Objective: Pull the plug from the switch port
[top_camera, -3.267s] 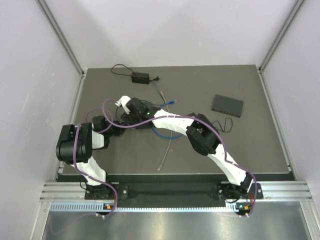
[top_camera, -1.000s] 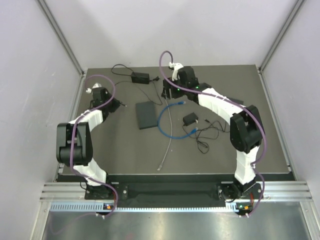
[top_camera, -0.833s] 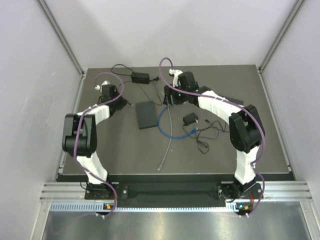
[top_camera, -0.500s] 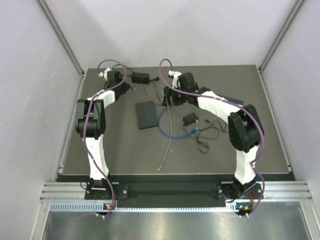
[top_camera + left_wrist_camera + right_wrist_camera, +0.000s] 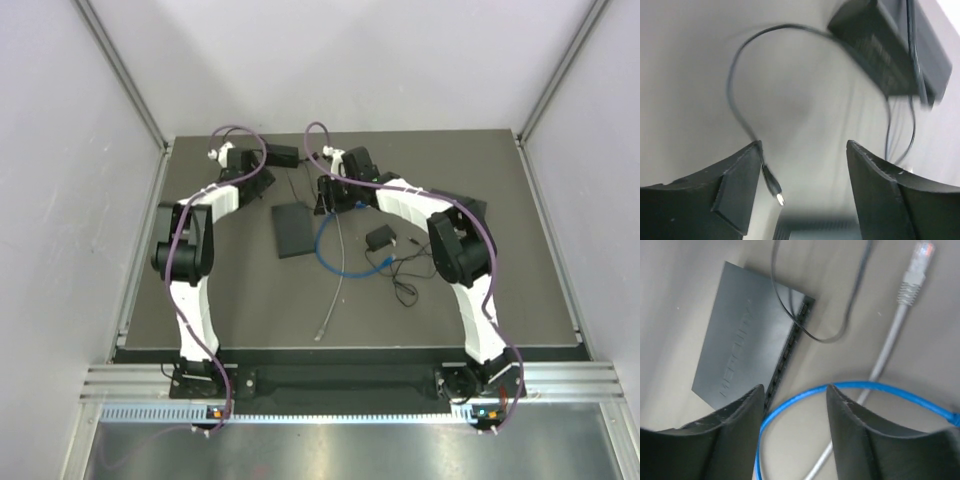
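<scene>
Left end effector (image 5: 804, 150), jaws apart & empty, abv loose plug (image 5: 773, 187); right end effector (image 5: 794, 390) ditto, abv switch (image 5: 745, 352)

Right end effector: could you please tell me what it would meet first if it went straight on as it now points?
Likely the blue cable, whose loop crosses beyond the right end effector; depth is unclear, and the switch lies left.

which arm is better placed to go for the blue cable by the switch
Right: the right claw hangs open over the blue cable beside the switch. The left claw is farther off, over the thin black cord by the power adapter.
</scene>
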Controlling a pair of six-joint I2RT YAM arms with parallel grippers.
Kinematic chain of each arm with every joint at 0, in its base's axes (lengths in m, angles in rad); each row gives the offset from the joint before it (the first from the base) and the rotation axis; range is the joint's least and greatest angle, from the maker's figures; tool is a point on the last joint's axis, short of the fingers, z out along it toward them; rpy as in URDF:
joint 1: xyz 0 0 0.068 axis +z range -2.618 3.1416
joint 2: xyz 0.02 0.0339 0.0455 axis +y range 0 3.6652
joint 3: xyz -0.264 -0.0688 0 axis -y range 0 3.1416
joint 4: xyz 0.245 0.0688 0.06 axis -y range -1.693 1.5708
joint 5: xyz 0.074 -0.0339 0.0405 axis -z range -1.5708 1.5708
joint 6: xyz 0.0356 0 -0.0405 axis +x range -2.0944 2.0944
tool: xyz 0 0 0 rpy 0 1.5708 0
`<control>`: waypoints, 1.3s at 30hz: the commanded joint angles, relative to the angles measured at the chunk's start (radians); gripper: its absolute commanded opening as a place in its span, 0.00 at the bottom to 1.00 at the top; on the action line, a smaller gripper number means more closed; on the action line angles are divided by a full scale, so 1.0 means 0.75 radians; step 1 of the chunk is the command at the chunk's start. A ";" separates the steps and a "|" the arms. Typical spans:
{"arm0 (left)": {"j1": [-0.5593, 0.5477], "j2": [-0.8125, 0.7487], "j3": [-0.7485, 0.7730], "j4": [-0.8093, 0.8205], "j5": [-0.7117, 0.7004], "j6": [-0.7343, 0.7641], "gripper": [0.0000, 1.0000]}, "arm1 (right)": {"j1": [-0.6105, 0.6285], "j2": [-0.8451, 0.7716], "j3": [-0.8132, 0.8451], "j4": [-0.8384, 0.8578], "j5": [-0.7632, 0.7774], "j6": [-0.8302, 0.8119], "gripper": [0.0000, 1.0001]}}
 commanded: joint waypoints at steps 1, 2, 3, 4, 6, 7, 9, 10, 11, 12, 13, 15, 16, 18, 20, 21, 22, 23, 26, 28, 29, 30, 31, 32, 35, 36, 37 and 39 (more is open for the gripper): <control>-0.037 -0.312 -0.122 -0.027 -0.120 0.102 0.71 | 0.032 0.026 0.117 0.010 -0.046 -0.018 0.47; -0.050 -0.362 -0.195 -0.070 -0.142 0.120 0.70 | 0.038 0.038 0.133 -0.008 -0.048 -0.018 0.43; -0.076 -0.409 -0.228 -0.100 -0.187 0.124 0.70 | 0.040 0.050 0.162 -0.018 -0.050 -0.020 0.40; -0.088 -0.494 -0.287 -0.123 -0.196 0.130 0.68 | 0.044 0.073 0.176 -0.024 -0.048 -0.018 0.32; -0.119 -0.576 -0.345 -0.184 -0.179 0.130 0.63 | 0.048 0.093 0.213 -0.057 -0.034 -0.020 0.25; -0.129 -0.650 -0.370 -0.215 -0.163 0.124 0.63 | 0.052 0.110 0.219 -0.067 -0.024 -0.026 0.20; -0.162 -0.728 -0.466 -0.264 -0.138 0.112 0.58 | 0.056 0.120 0.225 -0.084 -0.006 -0.036 0.16; -0.174 -0.809 -0.496 -0.277 -0.126 0.104 0.57 | 0.054 0.132 0.232 -0.090 0.009 -0.042 0.11; -0.197 -0.850 -0.568 -0.281 -0.120 0.092 0.56 | 0.056 0.136 0.238 -0.100 0.015 -0.051 0.08; -0.201 -0.891 -0.601 -0.287 -0.106 0.083 0.56 | 0.056 0.144 0.252 -0.120 0.021 -0.059 0.05; -0.207 -0.961 -0.660 -0.305 -0.083 0.057 0.55 | 0.058 0.161 0.258 -0.127 0.023 -0.063 0.02; -0.211 -1.024 -0.711 -0.324 -0.044 0.036 0.55 | 0.062 0.175 0.256 -0.121 0.009 -0.061 0.00; -0.211 -1.075 -0.732 -0.344 -0.026 0.030 0.54 | 0.067 0.185 0.258 -0.125 0.005 -0.063 0.00; -0.213 -1.127 -0.779 -0.381 -0.001 0.026 0.54 | 0.081 0.198 0.264 -0.139 0.007 -0.067 0.00; -0.213 -1.206 -0.811 -0.430 -0.003 0.038 0.54 | 0.103 0.196 0.250 -0.137 0.007 -0.073 0.00; -0.213 -1.233 -0.824 -0.446 -0.015 0.042 0.54 | 0.112 0.188 0.222 -0.129 0.011 -0.071 0.00; -0.213 -1.280 -0.836 -0.459 -0.026 0.059 0.54 | 0.118 0.171 0.207 -0.115 0.017 -0.071 0.00; -0.213 -1.301 -0.836 -0.505 -0.036 0.063 0.54 | 0.134 0.163 0.191 -0.106 0.015 -0.071 0.00; -0.213 -1.374 -0.836 -0.577 -0.083 0.083 0.54 | 0.171 0.122 0.134 -0.090 0.009 -0.053 0.00; -0.213 -1.428 -0.848 -0.602 -0.126 0.097 0.54 | 0.199 0.065 0.048 -0.047 -0.016 -0.026 0.00; -0.213 -1.442 -0.848 -0.610 -0.144 0.100 0.54 | 0.234 0.047 0.021 -0.015 -0.016 -0.018 0.00; -0.213 -1.452 -0.848 -0.634 -0.159 0.104 0.55 | 0.255 0.030 -0.020 -0.002 -0.018 -0.012 0.00; -0.213 -1.460 -0.848 -0.645 -0.185 0.108 0.55 | 0.277 0.006 -0.034 0.008 -0.028 0.012 0.00; -0.213 -1.462 -0.850 -0.649 -0.191 0.104 0.55 | 0.320 -0.005 -0.046 0.024 -0.042 0.031 0.00; -0.213 -1.475 -0.861 -0.669 -0.216 0.075 0.55 | 0.400 -0.027 -0.057 0.106 -0.152 0.107 0.00; -0.213 -1.479 -0.861 -0.694 -0.220 0.051 0.54 | 0.414 -0.043 -0.047 0.118 -0.191 0.117 0.00; -0.213 -1.485 -0.865 -0.710 -0.224 0.038 0.55 | 0.420 -0.056 -0.038 0.119 -0.194 0.121 0.00; -0.213 -1.501 -0.883 -0.763 -0.279 -0.017 0.54 | 0.382 -0.115 -0.038 0.119 -0.123 0.127 0.00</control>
